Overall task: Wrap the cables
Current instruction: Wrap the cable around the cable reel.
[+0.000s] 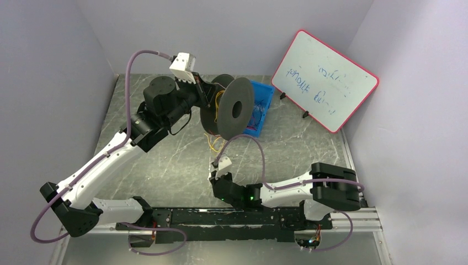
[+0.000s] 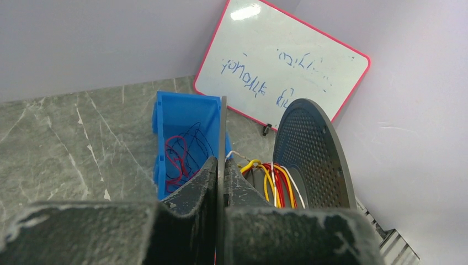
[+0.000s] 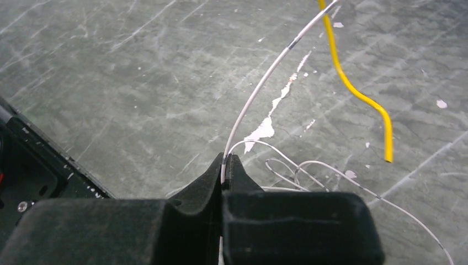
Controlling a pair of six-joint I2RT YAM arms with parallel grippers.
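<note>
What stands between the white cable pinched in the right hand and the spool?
Nothing visible. The white cable runs free from the right hand over the table towards the spool; a yellow cable lies beside it.

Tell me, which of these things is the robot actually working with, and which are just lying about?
In the job:
spool, gripped by left tool
cables wound on it
white cable pinched in right tool

Lying about:
blue bin of more cables
whiteboard
</note>
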